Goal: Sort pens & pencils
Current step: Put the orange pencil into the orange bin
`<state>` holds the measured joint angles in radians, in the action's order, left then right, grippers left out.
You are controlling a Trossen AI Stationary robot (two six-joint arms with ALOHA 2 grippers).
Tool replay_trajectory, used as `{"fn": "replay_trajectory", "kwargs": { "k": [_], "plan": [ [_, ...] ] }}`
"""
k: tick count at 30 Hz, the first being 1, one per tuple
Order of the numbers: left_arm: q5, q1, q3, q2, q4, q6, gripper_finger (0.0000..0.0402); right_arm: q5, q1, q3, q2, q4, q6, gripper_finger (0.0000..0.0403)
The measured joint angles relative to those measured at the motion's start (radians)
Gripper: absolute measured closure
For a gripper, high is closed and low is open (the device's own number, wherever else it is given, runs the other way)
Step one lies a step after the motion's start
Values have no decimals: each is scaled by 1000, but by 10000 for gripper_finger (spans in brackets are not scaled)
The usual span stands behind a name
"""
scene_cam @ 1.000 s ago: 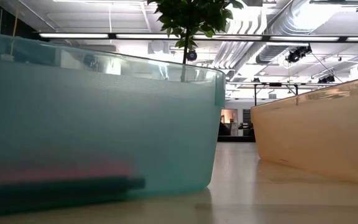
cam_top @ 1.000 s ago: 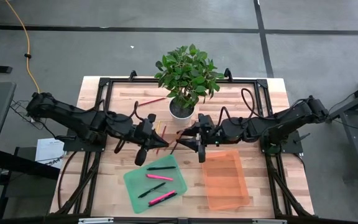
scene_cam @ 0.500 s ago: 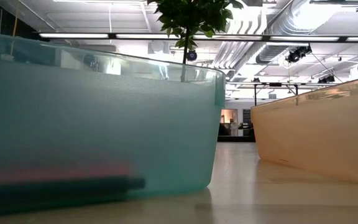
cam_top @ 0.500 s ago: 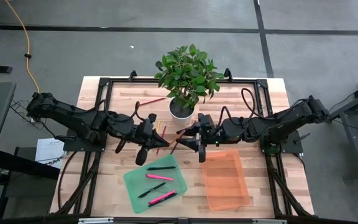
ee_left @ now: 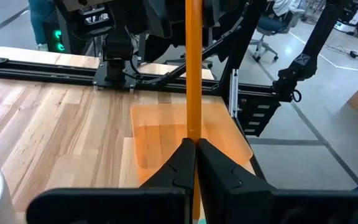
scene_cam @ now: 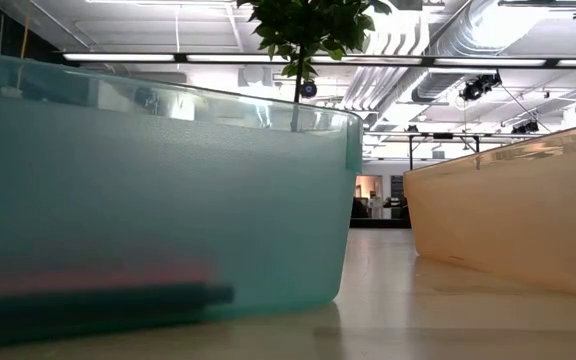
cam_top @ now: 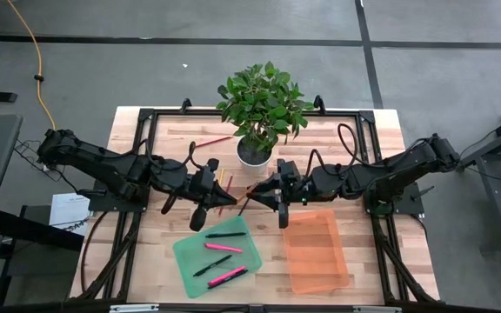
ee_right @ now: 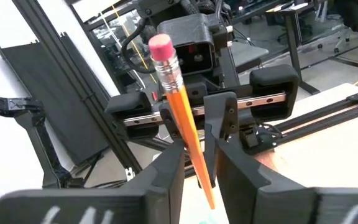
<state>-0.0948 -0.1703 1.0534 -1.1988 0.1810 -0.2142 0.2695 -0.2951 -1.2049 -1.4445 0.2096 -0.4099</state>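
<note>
room: open workshop hall, grey floor, ceiling ducts and strip lights showing in the low view
surface: wooden table (cam_top: 146, 139) in a black frame, carrying a leafy plant (cam_top: 262, 100) in a white pot (cam_top: 252, 155) at the back centre
left claw (ee_left: 196, 146): I'm holding it just in front of the pot, slightly to its left, clamped tight on an orange pencil (ee_left: 193, 74)
orange pencil: standing straight out of my left claw, reaching across towards my right arm
right claw (ee_right: 194, 168): I'm holding it just in front of the pot, slightly to its right, facing the left claw, set narrow around the same pencil, pink eraser end sticking out; I cannot tell whether it is gripping yet
green tray (cam_top: 185, 252): lying in front of the pot, to its left, on the near half of the table
pens (cam_top: 223, 248): four lying in the green tray, two black and two pink
orange tray (cam_top: 316, 252): sitting in front of the pot, to its right, beside the green tray
red pencil (cam_top: 213, 140): lying on the wood just left of the pot
more pencils (cam_top: 226, 181): lying on the wood in front of the pot, beside my left claw
</note>
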Motion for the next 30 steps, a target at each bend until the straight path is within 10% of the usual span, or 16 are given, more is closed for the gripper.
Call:
{"fn": "replay_trajectory", "kwargs": {
  "k": [30],
  "plan": [
    [0, 0, 0, 0, -1, -2, 401, -29, 0, 0, 0, 27, 22, 399]
  ]
}}
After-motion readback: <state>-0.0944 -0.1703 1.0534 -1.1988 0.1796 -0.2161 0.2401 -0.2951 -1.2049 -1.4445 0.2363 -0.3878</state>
